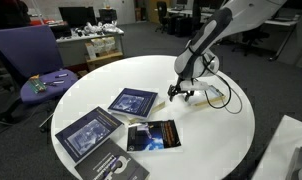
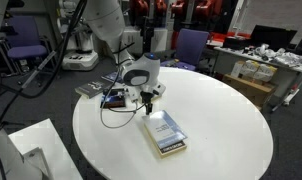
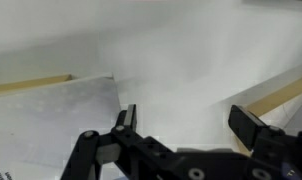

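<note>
My gripper (image 1: 179, 92) hangs low over a round white table (image 1: 221, 130), fingers pointing down, and shows in both exterior views (image 2: 146, 100). In the wrist view the jaws (image 3: 186, 125) are open and empty, with bare white tabletop between them. A pale-covered book (image 1: 133, 101) lies nearest to it, just beside the fingers. In the wrist view a pale book cover (image 3: 61, 115) lies to the left of the jaws and a tan edge (image 3: 281, 95) to the right. Neither touches the fingers.
More books lie on the table: a large one (image 1: 88, 133), a dark booklet with orange (image 1: 153, 135) and a grey one (image 1: 116, 165). A cable (image 1: 216, 95) loops beside the gripper. A purple chair (image 1: 31, 55) stands behind the table, with desks beyond.
</note>
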Robot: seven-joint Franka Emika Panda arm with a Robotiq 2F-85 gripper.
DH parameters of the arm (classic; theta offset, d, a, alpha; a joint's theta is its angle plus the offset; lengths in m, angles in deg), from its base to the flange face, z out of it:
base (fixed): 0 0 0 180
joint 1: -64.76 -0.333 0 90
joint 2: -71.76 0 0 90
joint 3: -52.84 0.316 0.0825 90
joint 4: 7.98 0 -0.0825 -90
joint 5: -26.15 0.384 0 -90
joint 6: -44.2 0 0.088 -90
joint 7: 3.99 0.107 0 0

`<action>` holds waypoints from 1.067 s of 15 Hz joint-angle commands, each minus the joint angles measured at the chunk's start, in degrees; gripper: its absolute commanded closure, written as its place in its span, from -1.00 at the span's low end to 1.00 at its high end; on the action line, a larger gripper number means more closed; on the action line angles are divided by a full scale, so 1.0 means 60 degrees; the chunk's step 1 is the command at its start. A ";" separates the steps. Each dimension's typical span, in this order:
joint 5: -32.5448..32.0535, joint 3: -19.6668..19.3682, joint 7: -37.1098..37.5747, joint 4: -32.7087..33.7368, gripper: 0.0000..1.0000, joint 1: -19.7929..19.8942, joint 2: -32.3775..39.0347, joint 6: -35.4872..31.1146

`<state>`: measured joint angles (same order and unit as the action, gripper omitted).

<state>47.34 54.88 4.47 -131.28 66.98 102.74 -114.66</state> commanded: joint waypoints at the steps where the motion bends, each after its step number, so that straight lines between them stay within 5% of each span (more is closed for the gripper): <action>1: -0.0330 -0.0124 0.0413 0.0562 -1.00 -0.0121 0.0353 0.0137; 16: -0.0230 -0.0418 0.0160 0.0597 -1.00 0.0570 0.0254 0.0244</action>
<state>46.86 52.36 5.00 -127.27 69.36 105.68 -114.61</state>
